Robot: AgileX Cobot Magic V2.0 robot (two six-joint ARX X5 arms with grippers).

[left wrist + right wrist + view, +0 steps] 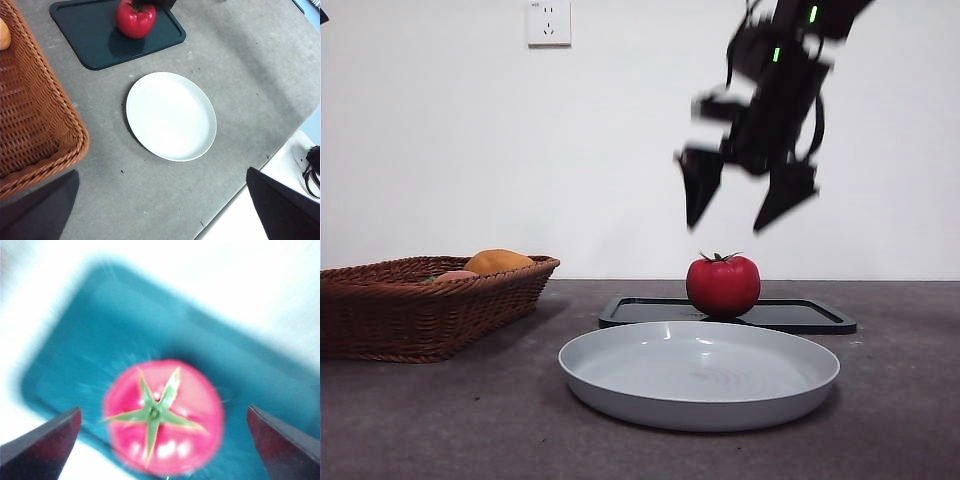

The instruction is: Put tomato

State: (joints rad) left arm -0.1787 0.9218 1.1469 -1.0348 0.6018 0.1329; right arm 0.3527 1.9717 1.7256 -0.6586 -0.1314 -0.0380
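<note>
1. The tomato [723,286] is seen standing upright on the dark tray [810,316], stem upward, behind the empty grey plate [699,373] and apart from it.

2. The right gripper [748,205] is held in the air directly above the tomato, clear of it, with its jaws spread wide and nothing between them. In the right wrist view the tomato [163,417] is framed between the two jaws, the green star of its stem facing the camera; that picture is blurred.

3. The relation on which the coming move is judged to turn: the tomato lies straight below the open jaws and roughly centred between them, and it stays on the tray as the gripper rises away.

4. The left gripper [160,210] is kept well back, with its jaws apart and empty; from its wrist view the tomato [135,19] is seen at the far side of the plate [171,116], on the tray [95,40]. The right arm is clearly the nearer one.

5. A wicker basket [420,305] holding an orange-yellow fruit [498,261] stands well apart to the side and is not involved.

6. The tomato is already set down and released. Its glossy round skin may slip if the jaws close off-centre.
</note>
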